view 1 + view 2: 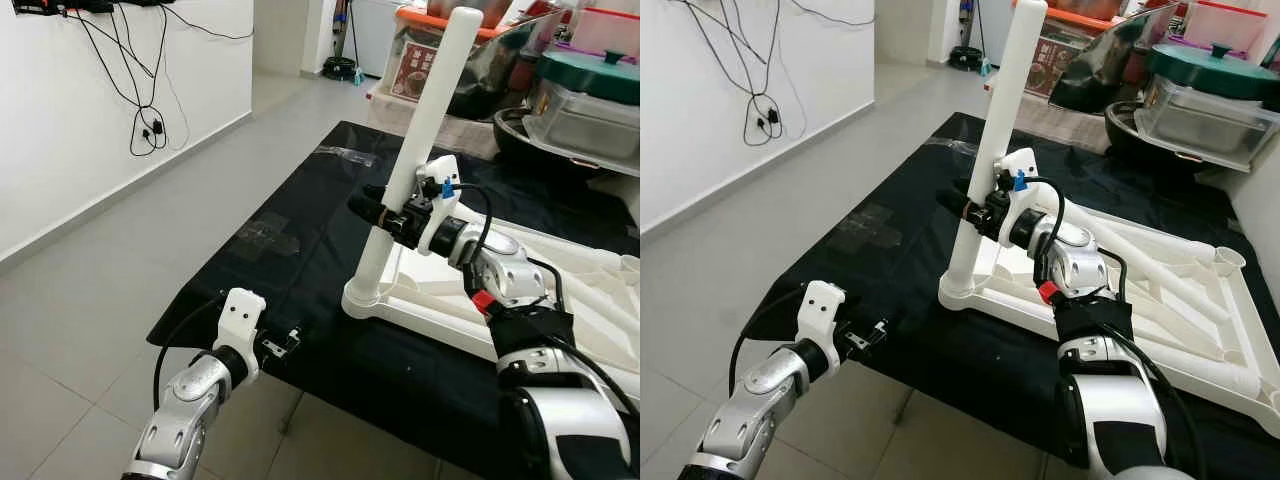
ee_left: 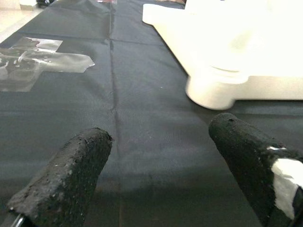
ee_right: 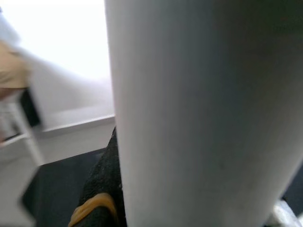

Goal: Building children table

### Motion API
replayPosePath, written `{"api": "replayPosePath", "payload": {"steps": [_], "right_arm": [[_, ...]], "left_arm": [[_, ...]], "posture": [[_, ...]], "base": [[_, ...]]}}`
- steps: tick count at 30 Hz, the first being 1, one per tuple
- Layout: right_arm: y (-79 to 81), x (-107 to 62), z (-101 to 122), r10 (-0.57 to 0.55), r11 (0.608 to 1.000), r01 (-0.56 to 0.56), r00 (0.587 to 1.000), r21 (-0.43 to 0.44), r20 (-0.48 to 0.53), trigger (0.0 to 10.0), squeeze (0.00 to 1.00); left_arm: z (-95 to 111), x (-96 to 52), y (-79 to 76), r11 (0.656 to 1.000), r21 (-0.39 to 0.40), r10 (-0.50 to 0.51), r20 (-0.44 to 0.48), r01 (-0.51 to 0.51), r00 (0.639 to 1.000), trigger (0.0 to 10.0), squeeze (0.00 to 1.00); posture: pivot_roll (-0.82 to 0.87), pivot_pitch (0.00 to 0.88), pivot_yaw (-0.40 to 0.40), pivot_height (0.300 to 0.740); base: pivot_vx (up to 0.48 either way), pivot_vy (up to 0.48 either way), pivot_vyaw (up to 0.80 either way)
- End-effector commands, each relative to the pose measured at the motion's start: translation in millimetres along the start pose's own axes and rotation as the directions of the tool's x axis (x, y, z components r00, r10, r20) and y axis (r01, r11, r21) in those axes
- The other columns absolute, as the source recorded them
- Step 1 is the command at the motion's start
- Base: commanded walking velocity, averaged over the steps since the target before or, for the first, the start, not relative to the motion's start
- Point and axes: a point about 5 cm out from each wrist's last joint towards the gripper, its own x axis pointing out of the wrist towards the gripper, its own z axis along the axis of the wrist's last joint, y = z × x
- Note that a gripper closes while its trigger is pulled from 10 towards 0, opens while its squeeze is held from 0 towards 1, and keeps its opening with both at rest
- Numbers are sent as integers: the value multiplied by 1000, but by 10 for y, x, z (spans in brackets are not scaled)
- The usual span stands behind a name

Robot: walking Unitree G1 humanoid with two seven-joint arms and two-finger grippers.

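**Right gripper clasping the upright table leg**

Head camera views: the right gripper is closing its black fingers around a white table leg, partway up. The leg is standing slightly tilted in a corner socket of the white tabletop frame, which is lying upside down on a black cloth spread over a table above the grey tiled floor. More white legs are lying across the frame. The left gripper is hovering low over the cloth's near edge, well apart from the frame. Black cables are hanging down the white wall, and a red-lidded box with unreadable printing is sitting behind.

Left wrist view: the two black fingers are standing wide apart, holding nothing, pointing across the cloth towards the frame's corner socket. Clear tape is glinting on the cloth.

Right wrist view: the leg is pressing close against one black finger. No writing is legible.
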Motion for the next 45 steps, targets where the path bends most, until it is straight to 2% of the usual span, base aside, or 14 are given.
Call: {"api": "replayPosePath", "payload": {"steps": [1, 5, 9, 19, 21, 22, 27, 28, 31, 32, 33, 34, 35, 45], "right_arm": [[-205, -44, 49, -271, 962, 271, 962, -9, 3, 0, 0], [-398, -164, 10, -574, 818, 573, 819, 54, 5, 0, 0], [-342, -399, -470, -811, 569, 815, 578, 106, -95, 0, 0], [88, -315, -503, -866, 492, 868, 496, 63, -61, 0, 0], [116, -247, -435, -851, 517, 852, 522, 74, -60, 0, 0], [124, -193, -390, -822, 564, 823, 567, 69, -52, 10000, 0], [93, -156, -257, -794, 606, 790, 608, 90, 4, 10000, 0], [59, -161, -210, -786, 617, 779, 618, 109, 27, 10000, 1000], [35, -146, -143, -750, 659, 740, 659, 131, 54, 10000, 1000], [46, -78, -51, -647, 760, 632, 758, 153, 83, 10000, 0], [79, -27, 87, -517, 854, 497, 846, 154, 133, 10000, 0], [79, -27, 87, -517, 854, 497, 846, 154, 133, 10000, 0], [120, -6, 231, -371, 928, 354, 909, 121, 191, 10000, 0], [14, -25, 400, -27, 979, 49, 993, -199, 114, 10000, 0]], "left_arm": [[-14, -13, -17, 1000, -2, -3, -9, 3, 1000, 10000, 0], [-19, -18, -20, 1000, -8, 4, -6, -4, 1000, 10000, 0], [-36, -21, -59, 1000, -11, -5, -12, 5, 1000, 10000, 0], [-13, -20, -10, 1000, -11, -1, -10, 1, 1000, 10000, 0], [-10, -11, -29, 1000, -19, -3, -7, 3, 1000, 10000, 0], [-11, -9, -37, 1000, -22, -3, -7, 3, 1000, 10000, 0], [-18, -9, -42, 1000, -22, -5, -9, 4, 1000, 10000, 0], [-19, -10, -39, 1000, -21, -4, -10, 4, 1000, 10000, 0], [-15, -11, -32, 1000, -21, -3, -10, 3, 1000, 10000, 0], [-10, -11, -24, 1000, -19, -1, -9, 1, 1000, 10000, 0], [-5, -15, -13, 1000, -20, 1, -8, -1, 1000, 10000, 0], [-5, -15, -13, 1000, -20, 1, -8, -1, 1000, 10000, 0], [-6, -20, -7, 1000, -19, 2, -8, -2, 1000, 10000, 0], [2, -9, -15, 1000, -16, 2, -7, -2, 1000, 10000, 0]], "posture": [[39, 0, -160, 740], [37, 0, -161, 740], [32, 0, -156, 740], [17, 0, -147, 740], [17, 0, -148, 740], [17, 0, -148, 740], [14, 0, -147, 740], [18, 0, -148, 740], [23, 0, -149, 740], [24, 0, -150, 740], [23, 0, -147, 740], [23, 0, -147, 740], [21, 0, -146, 740], [33, 0, -158, 740]], "base": [[0, 0, 0], [0, 0, 0], [0, 0, 0], [0, 0, 0], [0, 0, 0], [0, 0, 0], [0, 0, 0], [0, 0, 0], [0, 0, 0], [0, 0, 0], [0, 0, 0], [0, 0, 0], [0, 0, 0], [0, 0, 0]]}}
